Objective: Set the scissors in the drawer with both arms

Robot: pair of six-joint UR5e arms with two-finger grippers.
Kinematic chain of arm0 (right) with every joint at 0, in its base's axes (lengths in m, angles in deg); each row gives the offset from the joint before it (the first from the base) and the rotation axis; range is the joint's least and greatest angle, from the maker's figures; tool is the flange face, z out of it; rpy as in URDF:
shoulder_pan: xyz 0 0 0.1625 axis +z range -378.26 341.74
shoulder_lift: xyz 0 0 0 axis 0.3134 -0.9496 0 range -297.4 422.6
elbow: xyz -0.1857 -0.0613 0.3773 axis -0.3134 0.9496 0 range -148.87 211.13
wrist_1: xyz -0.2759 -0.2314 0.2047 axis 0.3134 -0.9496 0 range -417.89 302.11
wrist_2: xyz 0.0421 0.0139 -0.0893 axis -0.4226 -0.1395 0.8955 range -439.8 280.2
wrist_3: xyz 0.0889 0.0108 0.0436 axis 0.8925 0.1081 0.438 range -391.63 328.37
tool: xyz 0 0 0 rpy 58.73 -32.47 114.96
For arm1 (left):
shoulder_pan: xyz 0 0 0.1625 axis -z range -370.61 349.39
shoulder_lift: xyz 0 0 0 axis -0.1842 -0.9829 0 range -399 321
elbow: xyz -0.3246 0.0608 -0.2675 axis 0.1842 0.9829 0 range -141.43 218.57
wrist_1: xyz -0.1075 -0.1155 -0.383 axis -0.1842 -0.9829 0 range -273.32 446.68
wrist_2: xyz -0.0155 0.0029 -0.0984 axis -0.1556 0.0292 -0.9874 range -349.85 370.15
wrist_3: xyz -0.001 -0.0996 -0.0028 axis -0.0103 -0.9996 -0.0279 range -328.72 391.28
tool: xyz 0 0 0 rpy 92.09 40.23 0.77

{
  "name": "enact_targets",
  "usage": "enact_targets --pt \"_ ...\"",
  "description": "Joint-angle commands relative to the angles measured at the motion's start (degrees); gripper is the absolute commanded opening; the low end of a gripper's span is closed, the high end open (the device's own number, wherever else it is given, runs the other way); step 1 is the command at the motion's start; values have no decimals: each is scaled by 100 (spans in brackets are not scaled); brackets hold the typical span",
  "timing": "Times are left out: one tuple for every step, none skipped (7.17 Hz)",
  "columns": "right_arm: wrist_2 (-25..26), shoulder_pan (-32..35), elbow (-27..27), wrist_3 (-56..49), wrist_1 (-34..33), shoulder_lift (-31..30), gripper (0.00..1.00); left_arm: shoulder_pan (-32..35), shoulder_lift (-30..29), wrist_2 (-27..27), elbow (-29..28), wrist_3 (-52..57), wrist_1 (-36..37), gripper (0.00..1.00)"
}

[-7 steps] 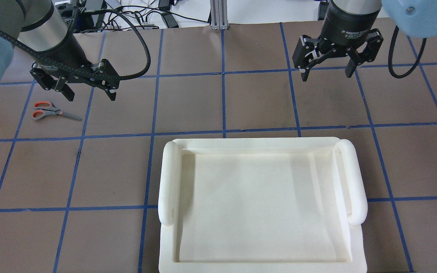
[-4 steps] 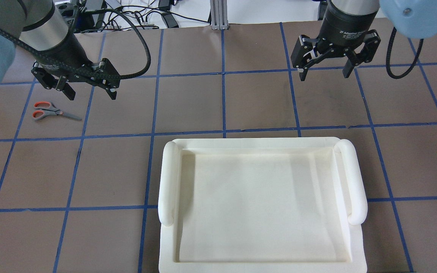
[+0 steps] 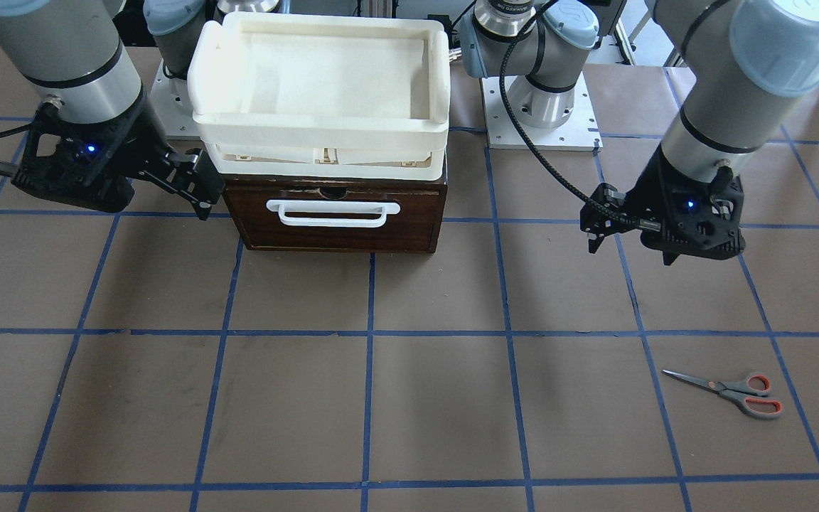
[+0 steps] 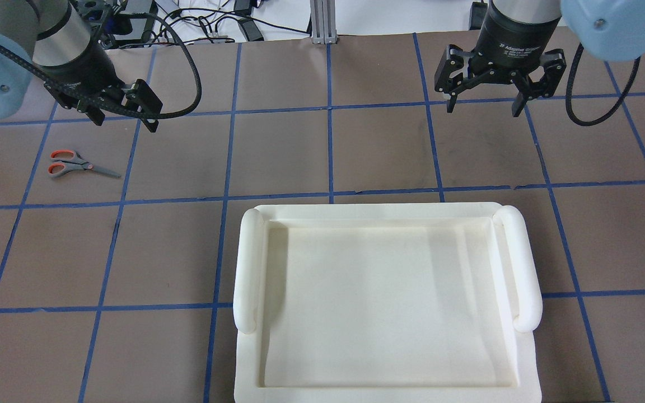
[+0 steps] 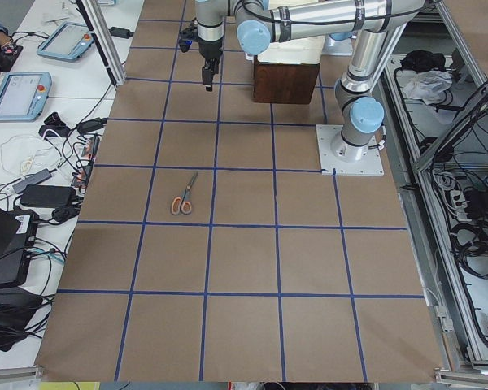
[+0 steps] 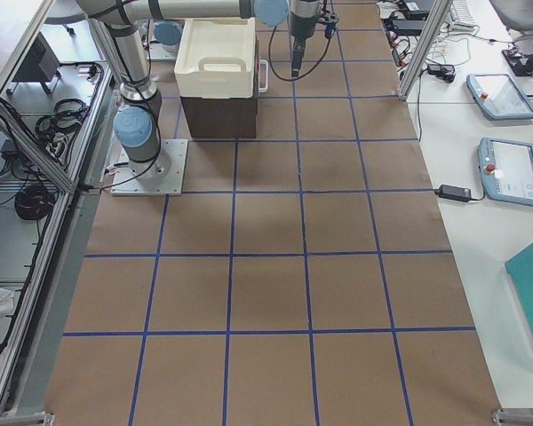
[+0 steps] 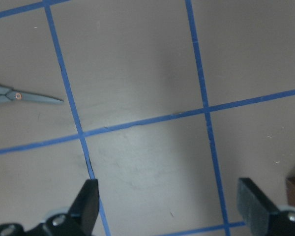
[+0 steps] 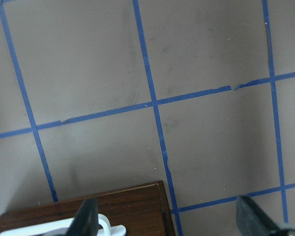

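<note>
Two claws are held spread above the surface (image 3: 409, 398). The left claw (image 4: 125, 120) is hung near the scissors (image 4: 79, 164), which are laid flat, blade tips just beside a blue tape line (image 4: 122, 184) and well apart from the shut drawer (image 3: 338, 213). The right claw (image 4: 485, 109) is kept near the drawer's front corner. A white tray (image 3: 320, 128) is stacked on top. Broad bare surface is left in front.

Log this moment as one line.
phase: pre-grasp | left gripper: open, empty | right gripper: open, empty | scissors: flat on table, untouched | drawer: shut
</note>
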Motion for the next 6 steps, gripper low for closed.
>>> enact_targets --pt "-2 -13 -33 1958 -213 59 100 -598 -458 63 -2 2011 626 100" --pt "-20 30 -77 3074 -178 138 100 -678 -694 176 -2 2829 995 100" --pt "-55 91 -130 4094 -212 321 100 -897 -975 395 7 3568 1399 100" --pt "-64 370 -139 4914 -282 506 100 -1012 -1248 441 16 4524 1882 100" --pt "-3 713 -165 5505 -318 664 100 -1266 -1468 363 16 5752 2052 100" --pt "-11 925 -165 6215 -327 849 100 -1625 -1618 171 16 6651 2210 100"
